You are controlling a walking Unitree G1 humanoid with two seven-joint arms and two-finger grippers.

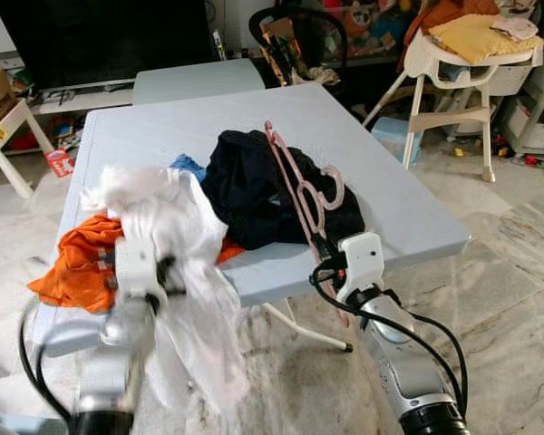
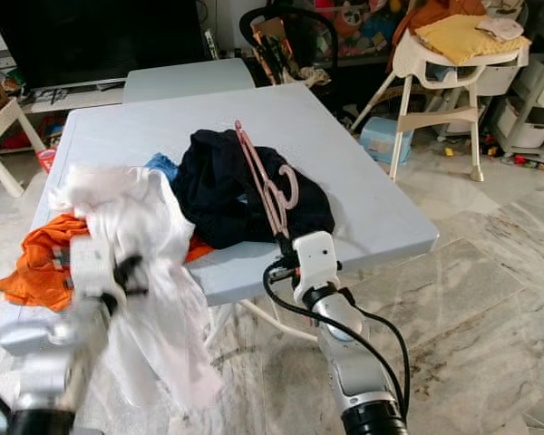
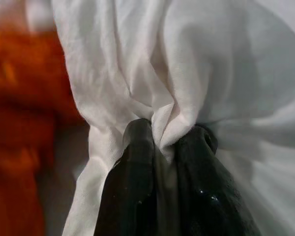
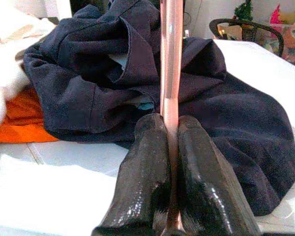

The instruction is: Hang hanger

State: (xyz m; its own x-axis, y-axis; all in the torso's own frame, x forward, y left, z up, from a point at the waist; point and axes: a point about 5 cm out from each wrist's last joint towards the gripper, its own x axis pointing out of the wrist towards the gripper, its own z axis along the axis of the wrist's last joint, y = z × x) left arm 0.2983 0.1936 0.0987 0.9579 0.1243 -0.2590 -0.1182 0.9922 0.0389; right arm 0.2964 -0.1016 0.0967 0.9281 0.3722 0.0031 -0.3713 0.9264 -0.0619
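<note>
We stand at the near edge of the pale blue worktop (image 1: 408,213), both arms raised over a heap of laundry. Our right claw (image 4: 171,132), low and right of centre in the left eye view, has its two black fingers pressed together on the thin bar of a pink hanger (image 1: 301,186); the hanger slants up from the claw across a dark navy garment (image 1: 254,186) lying in the middle of the worktop, its hook curling to the right of the frame. Whether the hanger rests on the navy cloth or is lifted just clear of it, we cannot tell.

Our left claw (image 3: 160,142), at the lower left of the left eye view and blurred there, pinches a bunched fold of a white garment (image 1: 186,236), which trails from the worktop over the near edge towards the floor. An orange garment (image 1: 72,263) lies beneath it at the left edge, and a scrap of blue cloth (image 1: 189,167) peeks out between the white and the navy.

By our reading the job is at an early stage: hanger and white garment are each gripped, but the garment is not yet threaded onto the hanger. A white high chair (image 1: 453,82) stands in the upper right of the frame.
</note>
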